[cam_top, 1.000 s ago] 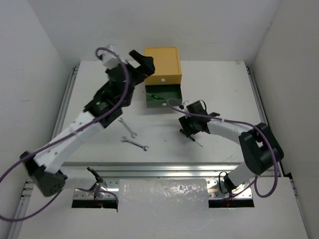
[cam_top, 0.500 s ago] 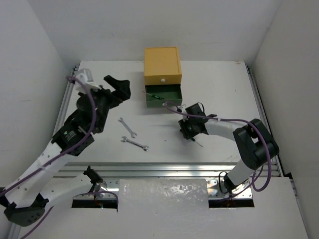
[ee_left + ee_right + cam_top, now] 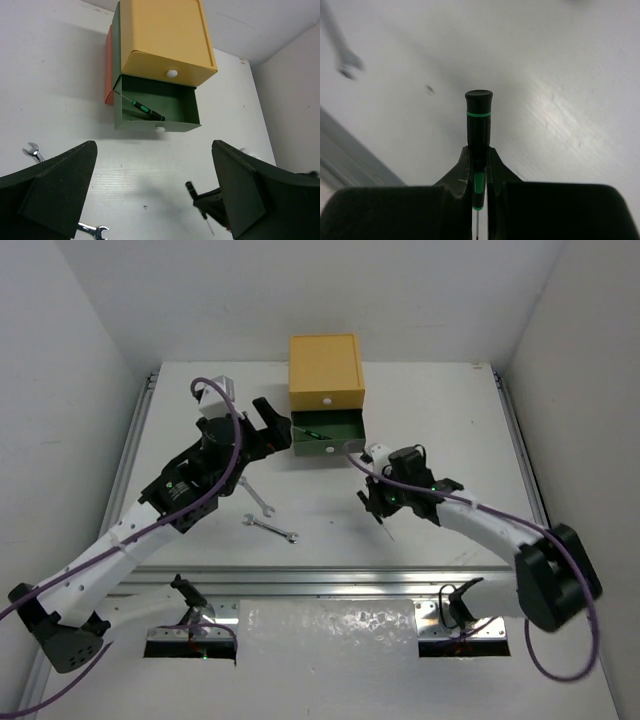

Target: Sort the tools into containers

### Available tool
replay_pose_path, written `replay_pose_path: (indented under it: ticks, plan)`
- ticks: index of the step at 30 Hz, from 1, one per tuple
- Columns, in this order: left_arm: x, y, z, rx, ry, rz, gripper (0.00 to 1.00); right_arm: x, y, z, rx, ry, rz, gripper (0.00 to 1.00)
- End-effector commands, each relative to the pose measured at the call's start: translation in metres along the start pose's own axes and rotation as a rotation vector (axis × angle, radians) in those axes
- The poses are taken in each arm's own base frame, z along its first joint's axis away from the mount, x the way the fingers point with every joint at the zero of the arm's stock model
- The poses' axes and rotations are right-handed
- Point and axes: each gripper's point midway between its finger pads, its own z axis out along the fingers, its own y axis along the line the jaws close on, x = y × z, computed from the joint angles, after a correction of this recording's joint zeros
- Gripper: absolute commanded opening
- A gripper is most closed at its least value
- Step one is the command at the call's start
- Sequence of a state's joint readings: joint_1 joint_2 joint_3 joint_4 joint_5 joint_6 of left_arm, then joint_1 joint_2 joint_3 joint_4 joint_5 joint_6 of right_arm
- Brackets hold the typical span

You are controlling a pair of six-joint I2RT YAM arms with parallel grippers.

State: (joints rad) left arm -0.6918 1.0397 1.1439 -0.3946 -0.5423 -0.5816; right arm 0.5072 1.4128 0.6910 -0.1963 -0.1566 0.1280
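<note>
1. Done so far: one screwdriver (image 3: 145, 109), black with a green mark, lies slantwise inside the open green drawer (image 3: 186, 106). That drawer is pulled out beneath the shut yellow drawer (image 3: 325, 370).
2. In hand: a second screwdriver (image 3: 478, 125) is in the right gripper (image 3: 478, 155). The jaws are narrow and pinch its handle, with the butt end sticking out past the fingertips. It hangs just over the table (image 3: 440, 420), in front of the chest and to its right, apart from the green drawer.
3. Left to do: two wrenches (image 3: 258, 496) (image 3: 270, 529) lie on the table near each other, well in front of the chest. Neither is in a drawer.
4. The left gripper (image 3: 150, 185) is empty with its jaws wide. It hovers beside the left front corner of the green drawer.
5. Only a side edge of the red drawer (image 3: 108, 65) shows at the bottom of the stack, and it looks shut.
6. No yellow-and-black handled tools are in view.
7. Judgement: about a third of the task is done. The held screwdriver likely goes next to its twin, and the wrenches will need another drawer opened.
8. In the way: the left gripper crowds the green drawer's left side. The pulled-out green drawer also overhangs the red drawer's front.
</note>
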Motion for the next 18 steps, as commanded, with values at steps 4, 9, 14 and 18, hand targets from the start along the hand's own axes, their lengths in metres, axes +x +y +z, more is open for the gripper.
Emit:
replay_pose_path:
  ticks: [4, 9, 14, 18]
  plan:
    - [-0.01, 0.01, -0.036, 0.066, 0.007, 0.06, 0.97, -0.124, 0.053, -0.083, -0.208, -0.498, -0.282, 0.0]
    - [0.012, 0.033, -0.058, 0.073, 0.087, 0.152, 0.96, -0.19, 0.081, -0.101, -0.333, -0.645, -0.562, 0.0]
    - [0.023, 0.065, -0.077, 0.033, 0.104, 0.224, 0.96, -0.244, 0.086, -0.092, -0.345, -0.725, -0.79, 0.0]
    - [0.046, 0.094, -0.075, -0.024, 0.079, 0.208, 0.97, -0.282, 0.089, -0.077, -0.368, -0.787, -0.883, 0.0]
